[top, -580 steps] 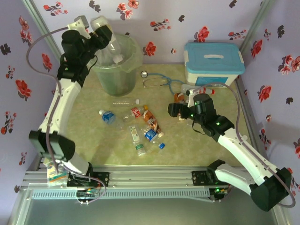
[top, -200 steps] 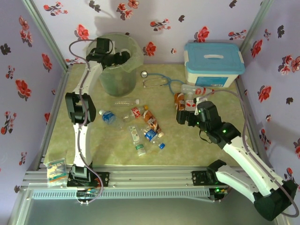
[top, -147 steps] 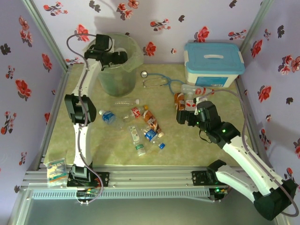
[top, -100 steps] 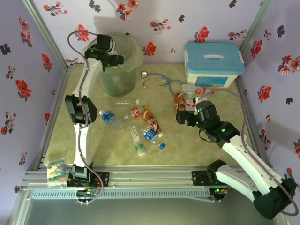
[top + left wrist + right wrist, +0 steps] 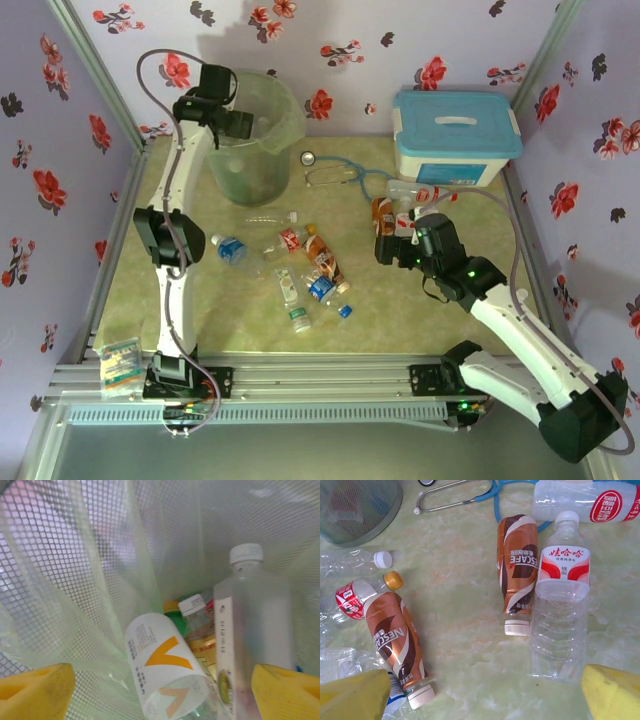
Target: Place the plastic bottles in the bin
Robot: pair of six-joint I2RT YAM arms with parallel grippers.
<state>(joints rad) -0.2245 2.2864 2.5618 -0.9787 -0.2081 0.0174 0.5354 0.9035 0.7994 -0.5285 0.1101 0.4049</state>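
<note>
Drawn back to the bin [image 5: 265, 165] rim, left jaws hang open over bottles [image 5: 167, 672] inside. Right jaws gape above two more bottles [image 5: 516, 570], stethoscope [image 5: 309, 158] close beyond.

The left arm [image 5: 172, 200] stands stretched from the lower left of the top view to the upper left, its left claw [image 5: 238, 122] tipped downward, jaws wide apart and empty. The right arm [image 5: 520, 325] reaches from the lower right toward mid-frame, its right claw [image 5: 388, 248] equally spread, gripping nothing.
</note>
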